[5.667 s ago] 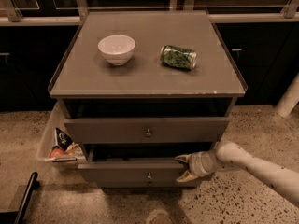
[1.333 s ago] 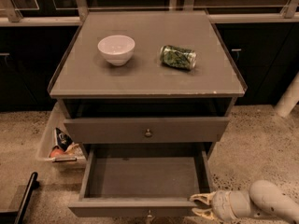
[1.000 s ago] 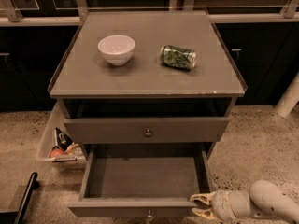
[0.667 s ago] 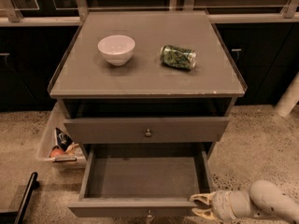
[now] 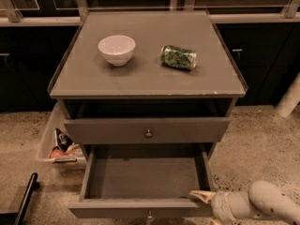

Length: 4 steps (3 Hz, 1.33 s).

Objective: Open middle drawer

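The grey-brown wooden middle drawer (image 5: 145, 177) stood pulled far out. The cream pincer (image 5: 201, 197) sat at its right front corner; it gripped nothing. Further pulling risked dragging the drawer right out.

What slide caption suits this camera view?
Middle drawer pulled out, empty; pincer at its front-right corner; white bowl and green can on the cabinet.

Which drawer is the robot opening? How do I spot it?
Find the grey cabinet with a white bowl and green can on top. Below its upper drawer is the open drawer, the only one pulled far out, with the gripper at its front right corner.
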Each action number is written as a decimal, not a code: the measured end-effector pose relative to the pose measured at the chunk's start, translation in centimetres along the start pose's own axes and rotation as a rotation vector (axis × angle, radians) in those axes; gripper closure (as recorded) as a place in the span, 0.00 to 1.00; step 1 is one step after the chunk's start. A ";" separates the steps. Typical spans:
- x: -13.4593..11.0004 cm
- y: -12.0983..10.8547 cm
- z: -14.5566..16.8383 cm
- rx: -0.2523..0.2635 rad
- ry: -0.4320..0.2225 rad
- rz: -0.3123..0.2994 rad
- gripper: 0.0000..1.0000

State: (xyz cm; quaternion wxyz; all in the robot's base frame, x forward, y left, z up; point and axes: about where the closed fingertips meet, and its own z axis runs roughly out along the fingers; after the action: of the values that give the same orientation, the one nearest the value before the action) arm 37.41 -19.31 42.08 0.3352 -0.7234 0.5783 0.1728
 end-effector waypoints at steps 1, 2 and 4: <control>-2.1 -1.1 -0.2 -0.009 0.014 -0.055 0.00; -4.9 -3.5 -1.4 -0.017 0.049 -0.121 0.00; -9.8 -8.3 -6.9 0.047 0.172 -0.232 0.00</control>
State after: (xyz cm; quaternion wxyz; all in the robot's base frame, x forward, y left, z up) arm 41.66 -16.10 55.68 0.3189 -0.7895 0.5214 0.0565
